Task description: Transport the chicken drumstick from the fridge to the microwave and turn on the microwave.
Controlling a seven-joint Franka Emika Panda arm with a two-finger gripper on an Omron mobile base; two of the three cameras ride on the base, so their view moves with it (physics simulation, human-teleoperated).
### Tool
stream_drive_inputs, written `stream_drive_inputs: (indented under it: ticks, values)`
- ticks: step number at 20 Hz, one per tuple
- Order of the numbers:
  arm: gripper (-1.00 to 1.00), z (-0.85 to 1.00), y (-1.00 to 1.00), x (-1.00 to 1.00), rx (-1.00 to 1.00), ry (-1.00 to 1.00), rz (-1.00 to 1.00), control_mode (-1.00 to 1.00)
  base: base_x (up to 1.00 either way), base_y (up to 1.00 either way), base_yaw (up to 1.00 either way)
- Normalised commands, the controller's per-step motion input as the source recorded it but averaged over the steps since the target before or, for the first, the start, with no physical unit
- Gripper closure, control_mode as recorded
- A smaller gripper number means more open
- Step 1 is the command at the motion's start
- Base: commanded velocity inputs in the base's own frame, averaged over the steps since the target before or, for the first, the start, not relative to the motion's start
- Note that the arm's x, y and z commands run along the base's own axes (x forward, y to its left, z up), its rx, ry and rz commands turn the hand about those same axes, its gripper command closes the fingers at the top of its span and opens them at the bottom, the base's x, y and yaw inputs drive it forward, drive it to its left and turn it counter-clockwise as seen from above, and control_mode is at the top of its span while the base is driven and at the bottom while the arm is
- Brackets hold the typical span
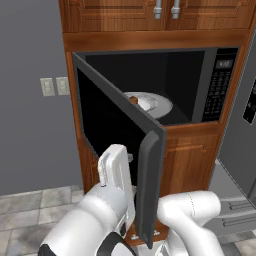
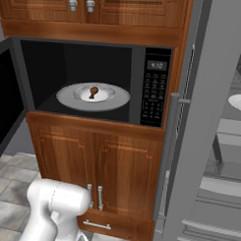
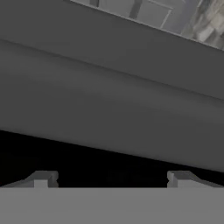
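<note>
1. the microwave (image 2: 143, 84) stands with its door (image 1: 125, 150) swung partly open, the dark window panel angled out toward the robot in the left base view.
2. the chicken drumstick (image 2: 93, 92) lies on a small plate (image 2: 104, 94) at the middle of the round white turntable (image 2: 69, 98) inside the cavity; in the left base view it peeks over the door's top edge.
3. the black button panel (image 2: 155, 87) sits at the microwave's right side, above wooden cabinet doors (image 2: 91, 161).
4. the fridge (image 2: 210, 145) stands just right of the microwave, its door closed and grey front showing.
5. the gripper (image 3: 111, 179) is pressed close to the door's grey edge in the hand view, its two fingertips (image 3: 41, 178) set wide apart and holding nothing.
</note>
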Motion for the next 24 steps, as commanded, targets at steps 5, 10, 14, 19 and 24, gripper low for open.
stream_drive_inputs:
  ticks: [5, 10, 14, 19, 24]
  values:
    - [-1.00, -0.04, -0.46, 0.10, 0.00, -0.06, -0.13, -1.00, 0.00, 0.00, 0.00]
    - [-1.00, -0.07, -0.43, 0.17, 0.00, -0.03, -0.13, -1.00, 0.00, 0.00, 0.00]
    - [-1.00, -0.07, -0.44, 0.23, 0.00, -0.05, -0.08, -1.00, 0.00, 0.00, 0.00]
    - [-1.00, -0.07, -0.48, 0.24, 0.03, -0.10, -0.02, -1.00, 0.00, 0.00, 0.00]
    - [-1.00, -0.10, -0.50, 0.28, 0.03, -0.08, 0.00, -1.00, 0.00, 0.00, 0.00]
